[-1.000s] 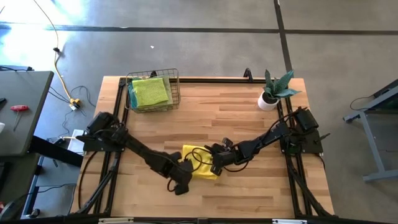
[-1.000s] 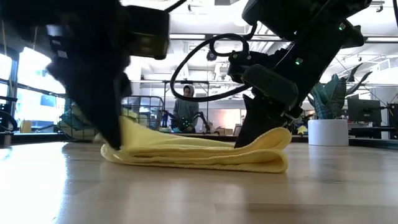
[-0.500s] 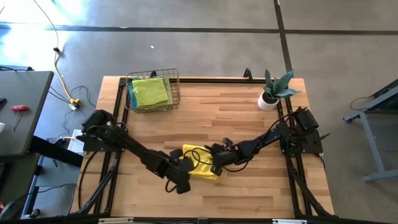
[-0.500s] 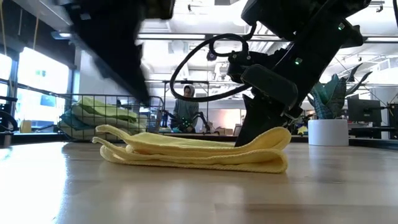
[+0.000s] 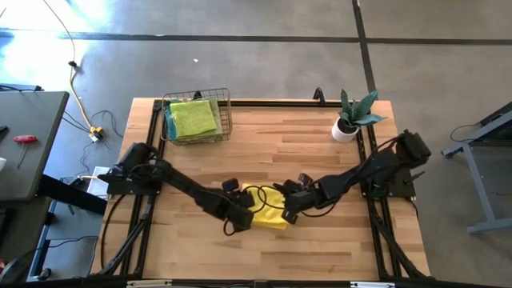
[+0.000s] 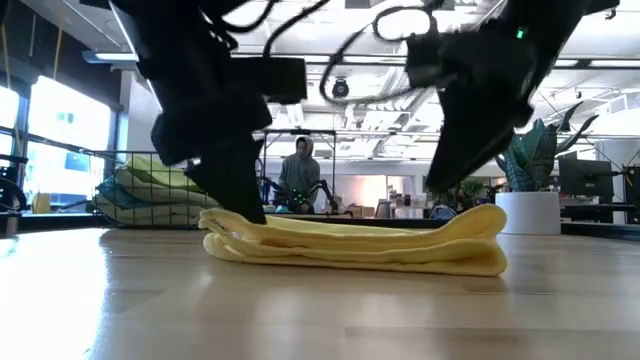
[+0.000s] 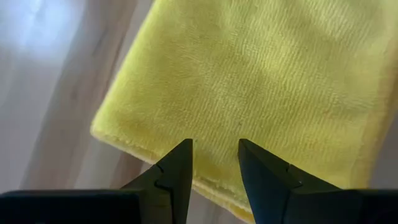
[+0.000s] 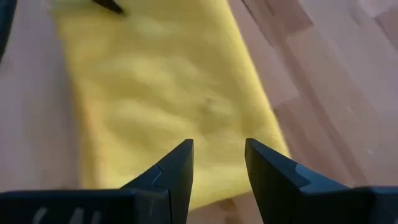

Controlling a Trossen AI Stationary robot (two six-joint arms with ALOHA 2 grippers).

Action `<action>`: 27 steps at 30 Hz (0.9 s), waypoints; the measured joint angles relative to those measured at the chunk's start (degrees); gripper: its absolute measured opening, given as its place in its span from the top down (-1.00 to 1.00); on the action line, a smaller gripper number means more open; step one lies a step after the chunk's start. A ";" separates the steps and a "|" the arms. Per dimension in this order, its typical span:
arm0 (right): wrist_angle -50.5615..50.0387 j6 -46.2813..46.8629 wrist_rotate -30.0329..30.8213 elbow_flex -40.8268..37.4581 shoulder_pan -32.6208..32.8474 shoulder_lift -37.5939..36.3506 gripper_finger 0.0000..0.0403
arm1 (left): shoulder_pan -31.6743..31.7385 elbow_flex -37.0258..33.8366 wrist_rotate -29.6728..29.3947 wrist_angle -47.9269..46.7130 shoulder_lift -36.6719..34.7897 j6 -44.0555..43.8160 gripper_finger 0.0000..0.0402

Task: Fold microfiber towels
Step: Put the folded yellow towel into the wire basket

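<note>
One folded bright yellow microfiber towel (image 5: 268, 210) lies on the wooden desk (image 5: 264, 140) toward its front edge, midway between the sides. Two dark robot arms partly cover it. The left hand (image 7: 213, 163) and right hand (image 8: 219, 163) each hover just above it, fingers parted, gripping nothing. A wire basket (image 5: 197, 117) in the back left corner holds stacked towels (image 5: 193, 118), their number unclear.

A wire basket (image 5: 198, 118) sits at the bench's (image 5: 320, 152) upper left — a potted plant (image 5: 354, 117) at its upper right; a person (image 6: 299, 176) stands mid-frame, far behind.
</note>
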 joint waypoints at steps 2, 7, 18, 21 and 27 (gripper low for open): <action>0.73 0.93 0.28 0.03 1.12 -0.94 0.32 | 0.49 0.00 0.52 -0.20 0.44 0.59 0.40; 1.89 0.03 0.37 0.08 3.79 -0.03 0.32 | 1.21 0.03 2.25 0.27 1.18 3.62 0.40; -5.05 -5.58 1.75 0.13 2.54 -0.30 0.32 | 0.65 0.05 9.07 -5.40 -5.84 -0.39 0.40; -10.92 -9.39 3.17 0.22 1.82 -1.73 0.32 | -0.44 0.11 8.54 -8.55 -8.07 -4.17 0.40; -24.15 -12.00 9.58 0.22 1.18 -6.46 0.32 | -0.41 -0.10 8.57 -16.39 -10.45 -12.35 0.40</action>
